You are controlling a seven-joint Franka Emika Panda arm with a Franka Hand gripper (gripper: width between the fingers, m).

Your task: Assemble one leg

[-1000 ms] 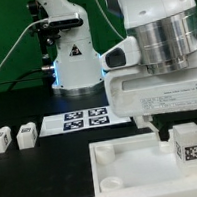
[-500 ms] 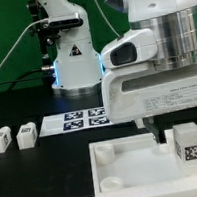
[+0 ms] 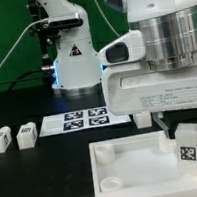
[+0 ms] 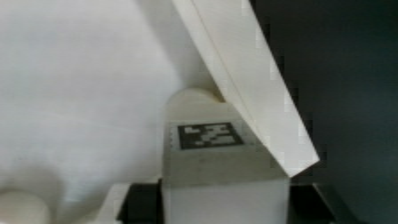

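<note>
My gripper [image 3: 185,127] is shut on a leg [image 3: 189,147], a small white block with a black-and-white tag facing the camera. It holds the leg upright over the right part of the white tabletop [image 3: 136,167]. In the wrist view the leg [image 4: 222,165] fills the gap between my dark fingers [image 4: 143,203], with its far end against the tabletop's raised edge [image 4: 240,70]. Two more legs [image 3: 1,140] [image 3: 28,134] lie on the black table at the exterior view's left.
The marker board [image 3: 84,118] lies flat behind the tabletop, in front of the robot base [image 3: 73,59]. Round sockets [image 3: 102,154] show at the tabletop's left corners. A rounded shape [image 4: 27,205] shows on the tabletop in the wrist view.
My gripper has closed, so its fingers now show on both sides of the leg. The two loose legs have not moved.
</note>
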